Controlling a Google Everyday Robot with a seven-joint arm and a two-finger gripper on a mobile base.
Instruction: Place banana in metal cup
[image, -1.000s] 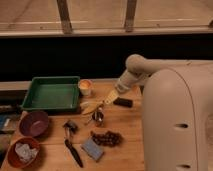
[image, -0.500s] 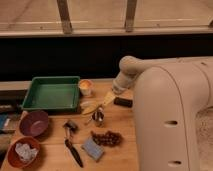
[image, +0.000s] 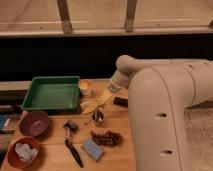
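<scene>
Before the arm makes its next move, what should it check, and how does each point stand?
1. Banana in plain sight: ok.
2. Gripper open, at the banana's right end: ok.
3. Banana gripped: not ok, not yet.
4. Metal cup close by, just in front of the banana: ok.
5. Metal cup empty inside: cannot tell.
6. Black block apart from the gripper: ok.
</scene>
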